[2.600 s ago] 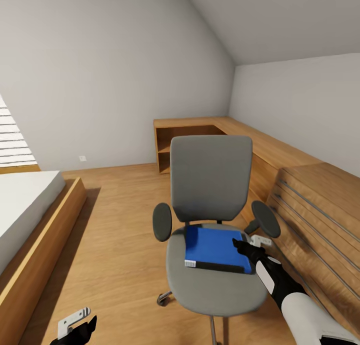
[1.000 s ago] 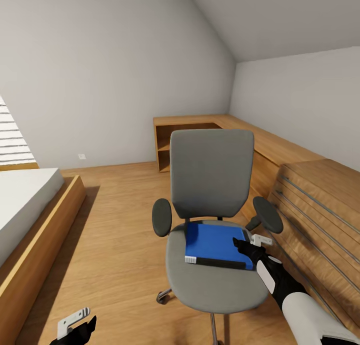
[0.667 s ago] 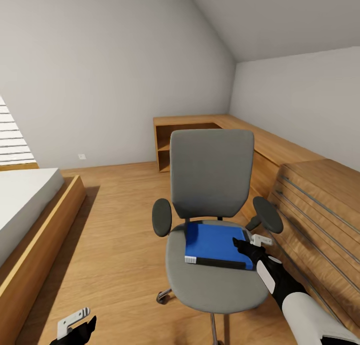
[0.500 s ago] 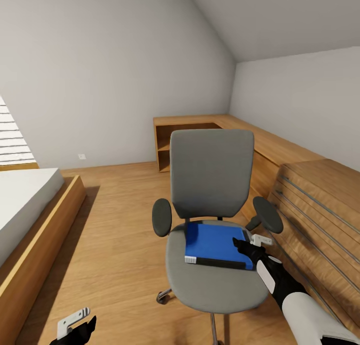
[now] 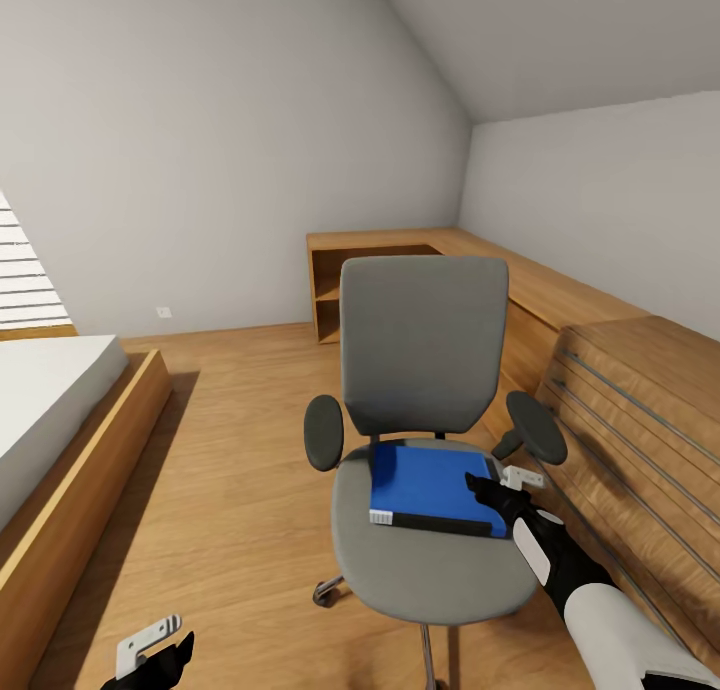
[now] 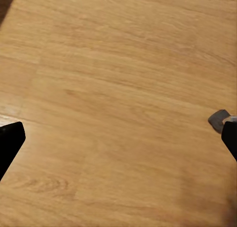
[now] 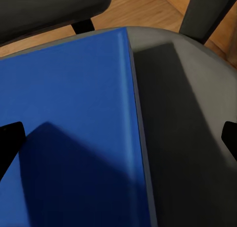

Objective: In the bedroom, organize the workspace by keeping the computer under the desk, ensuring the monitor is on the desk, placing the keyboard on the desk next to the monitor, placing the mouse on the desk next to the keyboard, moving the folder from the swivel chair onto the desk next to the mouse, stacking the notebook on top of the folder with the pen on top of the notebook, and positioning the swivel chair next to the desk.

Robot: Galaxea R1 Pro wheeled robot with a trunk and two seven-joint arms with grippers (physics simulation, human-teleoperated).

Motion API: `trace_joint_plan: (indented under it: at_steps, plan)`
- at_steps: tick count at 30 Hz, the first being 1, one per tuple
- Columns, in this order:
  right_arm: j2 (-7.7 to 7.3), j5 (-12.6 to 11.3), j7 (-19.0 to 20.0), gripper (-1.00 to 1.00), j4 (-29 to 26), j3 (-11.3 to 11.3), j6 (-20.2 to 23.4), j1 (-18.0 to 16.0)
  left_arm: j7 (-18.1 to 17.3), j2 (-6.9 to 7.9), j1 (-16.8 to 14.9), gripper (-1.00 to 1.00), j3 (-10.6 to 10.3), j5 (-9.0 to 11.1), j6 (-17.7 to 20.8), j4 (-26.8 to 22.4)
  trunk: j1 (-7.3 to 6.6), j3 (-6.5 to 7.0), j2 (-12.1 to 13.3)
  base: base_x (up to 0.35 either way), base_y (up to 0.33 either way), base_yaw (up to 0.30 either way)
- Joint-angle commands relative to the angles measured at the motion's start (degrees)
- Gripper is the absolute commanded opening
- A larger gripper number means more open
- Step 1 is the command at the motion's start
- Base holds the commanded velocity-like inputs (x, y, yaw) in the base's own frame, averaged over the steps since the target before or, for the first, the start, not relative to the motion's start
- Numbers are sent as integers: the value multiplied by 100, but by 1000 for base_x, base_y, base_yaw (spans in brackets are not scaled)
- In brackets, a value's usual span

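blue folder lies flat on the swivel chair seat. right gripper hovers at its right edge, jaws spread wide, gripping nothing. left gripper hangs low over the floor, also spread. risk: pressing the folder could roll the chair away
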Motion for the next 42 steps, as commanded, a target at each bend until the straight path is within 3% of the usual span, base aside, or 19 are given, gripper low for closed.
trace_joint_plan:
  at_steps: [1, 42]
  plan:
    - [1, -28, 29, 100, 288, -24, 35, 1, -42, -8, -4, 100, 28, 49, 45, -10, 0, -6, -2, 0, 0, 0]
    - [1, -28, 2, 100, 295, -24, 34, 1, -51, -8, -4, 100, 41, 49, 42, -10, 0, -6, -2, -74, 0, 0]
